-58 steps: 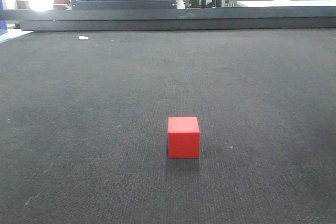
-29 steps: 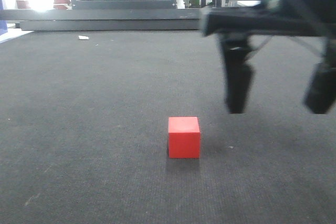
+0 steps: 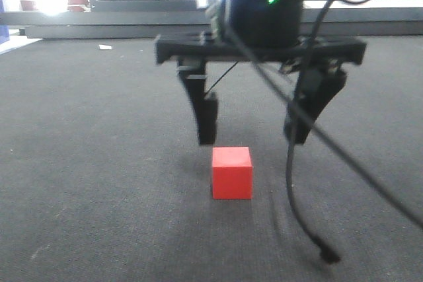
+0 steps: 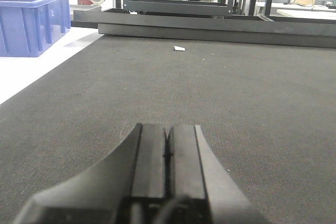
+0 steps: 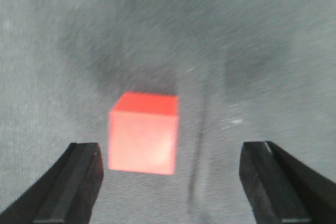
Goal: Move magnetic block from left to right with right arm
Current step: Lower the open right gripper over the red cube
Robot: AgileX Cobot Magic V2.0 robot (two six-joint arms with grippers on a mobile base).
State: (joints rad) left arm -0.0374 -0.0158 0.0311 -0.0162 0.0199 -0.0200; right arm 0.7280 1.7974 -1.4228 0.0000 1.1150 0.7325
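The magnetic block, a small bright-red cube, rests on the dark carpet-like mat. My right gripper hangs open just above it, fingers pointing down, the left finger over the cube's left edge and the other well off to its right. In the right wrist view the magnetic block lies between the wide-apart fingers of the right gripper, nearer the left one, touching neither. My left gripper is shut, its pads pressed together with nothing in them, well above the mat.
A black cable droops from the right arm to the mat beside the cube. A small white scrap lies far back left. A blue bin stands off the mat's left side. A black frame rail borders the far edge.
The right arm has swung in from the upper right, moving left and lower until its open fingers hang over the cube. The cube has not moved.
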